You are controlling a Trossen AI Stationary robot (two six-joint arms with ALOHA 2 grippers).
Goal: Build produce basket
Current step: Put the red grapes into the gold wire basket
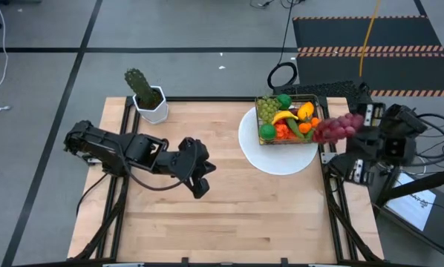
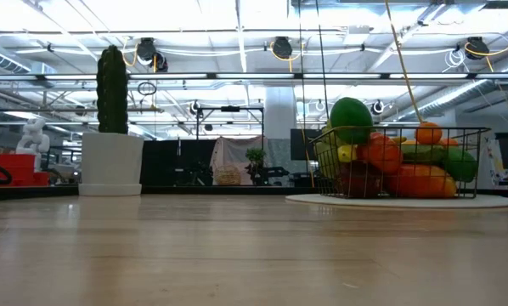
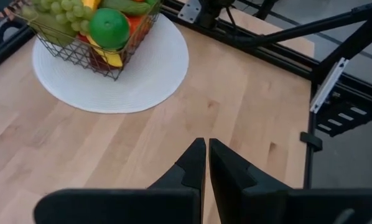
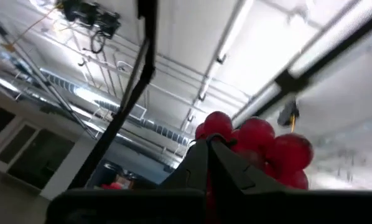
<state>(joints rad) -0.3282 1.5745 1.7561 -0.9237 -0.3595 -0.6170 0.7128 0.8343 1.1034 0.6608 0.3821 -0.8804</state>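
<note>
**Purple grapes held at the right edge of the loaded basket**

A bunch of reddish-purple toy grapes is gripped by the right pincer, its two dark fingers closed on the cluster. In the high view the bunch is seen raised just beside the right edge of the small square wire-mesh basket with a dark rim, at the tabletop's right side.

The basket is set on a white round plate on the pale wooden tabletop. It is filled with toy produce: a green lime, a yellow banana, green grapes, an orange fruit and other red and orange pieces. In the low view the pile is seen rising above the rim.

The left pincer is held over bare tabletop near the middle, well apart from the plate, with its fingers closed and nothing between them.

A green cactus in a white hexagonal pot stands at the far left edge.
</note>
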